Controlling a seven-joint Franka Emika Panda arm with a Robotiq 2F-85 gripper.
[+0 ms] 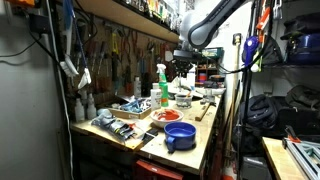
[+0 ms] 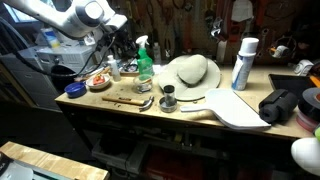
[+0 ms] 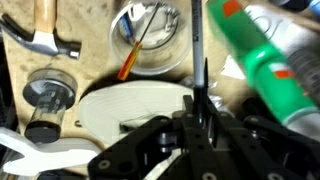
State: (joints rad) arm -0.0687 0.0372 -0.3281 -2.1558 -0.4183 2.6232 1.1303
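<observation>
One end effector point(image 3: 200, 118), its fingers pressed together on one thin dark rod point(image 3: 202, 65). The rod runs straight out from the fingertips, above the wooden tabletop point(image 3: 95, 68), between one clear round container point(image 3: 165, 45) and one green spray bottle point(image 3: 268, 70). Whether its tip touches anything: cannot tell.

Wrist view count:
- one orange-handled screwdriver point(image 3: 130, 62), leaning inside the container
- one steel-headed hammer with wooden handle point(image 3: 45, 38), well apart from the rod
- one small glass jar with dark lid point(image 3: 45, 100), upright
- one flat white oval piece point(image 3: 125, 112), just beside the jar
- one white paddle handle point(image 3: 30, 155), partly cut off by the frame edge

In an exterior view, the arm hangs over the bench end near the bottle. Along the bench: one pale straw hat point(image 2: 190, 72), one white spray can with white cap point(image 2: 243, 62), one white bowl with red contents point(image 2: 98, 81), one blue bowl point(image 2: 75, 90).
</observation>
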